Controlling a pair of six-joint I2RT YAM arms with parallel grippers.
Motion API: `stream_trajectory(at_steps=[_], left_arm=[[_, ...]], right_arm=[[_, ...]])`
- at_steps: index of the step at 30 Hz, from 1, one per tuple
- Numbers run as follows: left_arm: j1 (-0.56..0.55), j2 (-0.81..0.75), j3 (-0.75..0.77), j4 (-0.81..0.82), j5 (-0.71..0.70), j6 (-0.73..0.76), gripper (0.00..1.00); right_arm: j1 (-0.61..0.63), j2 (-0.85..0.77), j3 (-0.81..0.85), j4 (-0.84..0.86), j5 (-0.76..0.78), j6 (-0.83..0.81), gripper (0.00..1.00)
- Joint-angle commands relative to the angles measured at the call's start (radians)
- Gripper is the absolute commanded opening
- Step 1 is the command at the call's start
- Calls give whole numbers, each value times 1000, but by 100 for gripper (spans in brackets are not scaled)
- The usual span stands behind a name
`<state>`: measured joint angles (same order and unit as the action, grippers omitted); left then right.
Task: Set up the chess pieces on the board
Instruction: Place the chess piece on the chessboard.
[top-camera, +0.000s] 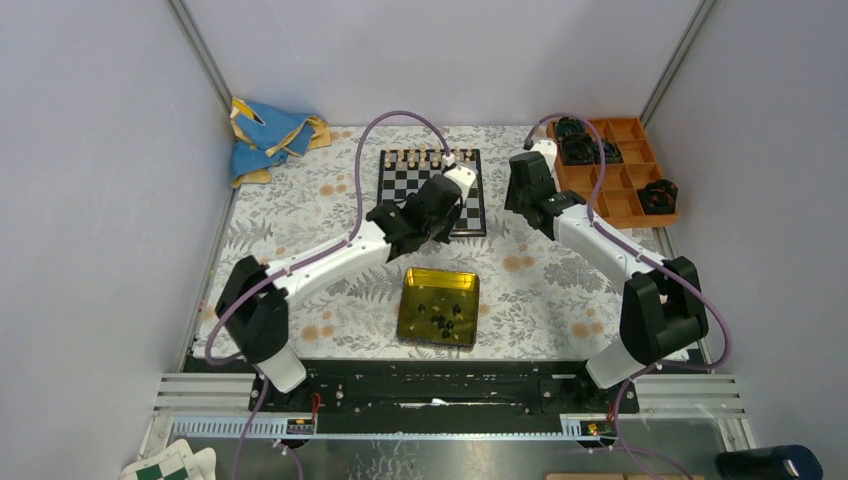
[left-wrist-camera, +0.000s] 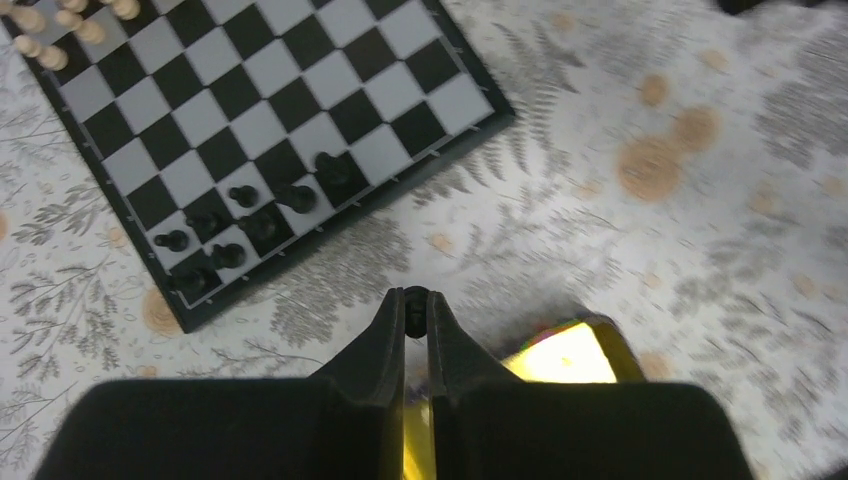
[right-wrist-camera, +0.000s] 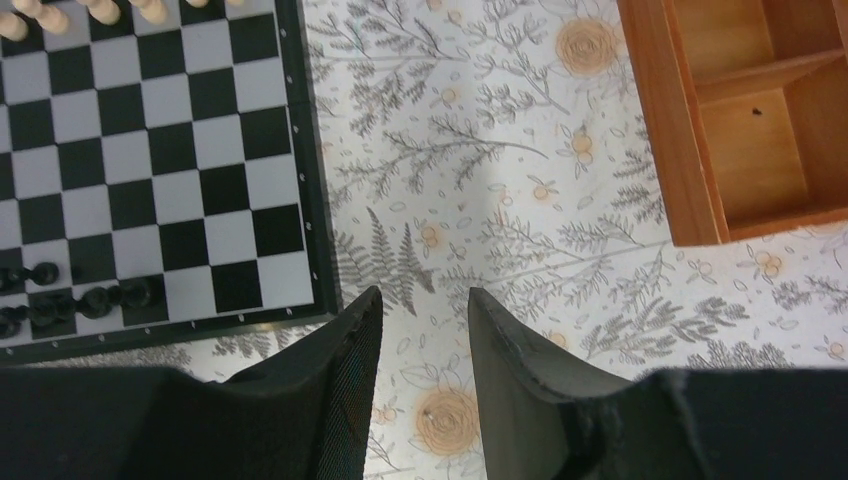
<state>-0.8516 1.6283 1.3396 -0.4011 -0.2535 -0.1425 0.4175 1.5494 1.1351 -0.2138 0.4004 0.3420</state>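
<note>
Left pincer (left-wrist-camera: 415, 306) btw tin (left-wrist-camera: 570, 360) & board (left-wrist-camera: 300, 100)

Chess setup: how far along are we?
Done: cream pieces line the far rows of the board, and several black pieces stand along its near edge. In hand: the left gripper is shut on what looks like another black piece, over the cloth by the board. The right gripper is open and empty. Left: more black ones lie in the yellow tin.

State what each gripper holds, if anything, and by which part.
Left gripper: shut on what looks like a black piece, between its jaw tips; gripped part unclear. Right gripper: open, holding nothing.
</note>
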Motion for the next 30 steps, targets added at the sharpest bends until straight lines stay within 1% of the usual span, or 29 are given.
stream_trajectory(at_steps=[1,5,10,16,30], left_arm=[[94,95,66,43,-4,26,0],[154,201,142,56,6,24,0],[222,290,204,86,40,-7,0],[283,347,223,135,76,-60,0],[340,449,260,188,124,-131,0]], right_arm=[[-11,44,71,75,14,8,44],[-21,93,119,90,13,9,44],[-38,146,166,103,3,15,43],[-50,185,197,112,-14,22,43],[-53,230,208,112,-23,23,42]])
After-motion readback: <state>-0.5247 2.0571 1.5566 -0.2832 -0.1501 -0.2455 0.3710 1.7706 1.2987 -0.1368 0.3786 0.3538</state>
